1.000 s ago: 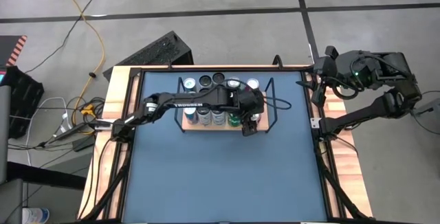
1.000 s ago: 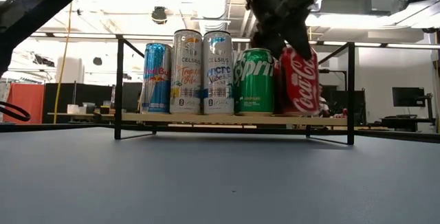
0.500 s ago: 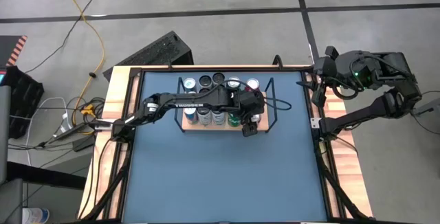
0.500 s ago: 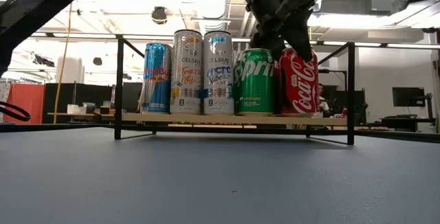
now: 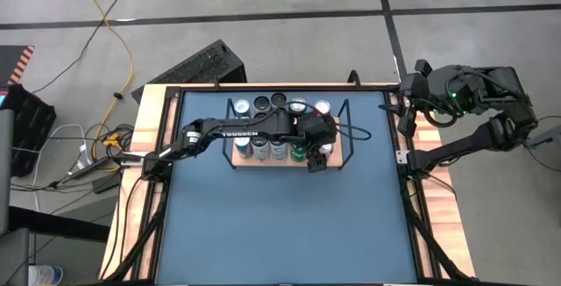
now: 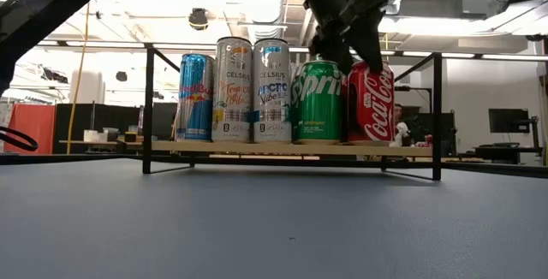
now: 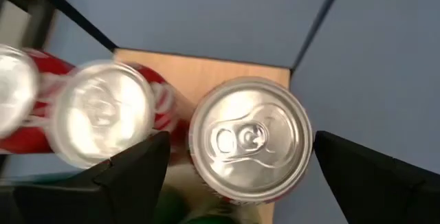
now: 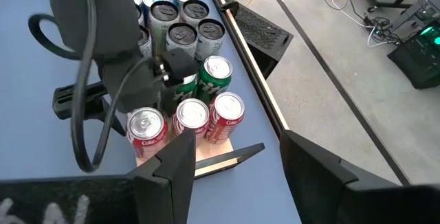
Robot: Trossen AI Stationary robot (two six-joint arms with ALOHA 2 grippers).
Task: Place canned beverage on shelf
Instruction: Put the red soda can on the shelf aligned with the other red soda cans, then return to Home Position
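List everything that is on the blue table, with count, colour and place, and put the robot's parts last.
table: 1, blue top, under everything
shelf: 1, light wood with black wire frame, far middle of the table
Coca-Cola cans: 3, red, in a line at the shelf's right end
Sprite cans: at least 2, green, beside the Coca-Cola cans
Celsius cans: 2 in the front row, white
Red Bull can: 1, blue, front left end
other cans behind: count unclear
left gripper: over the front Coca-Cola can, jaws open
right gripper: at the table's right edge, jaws half open
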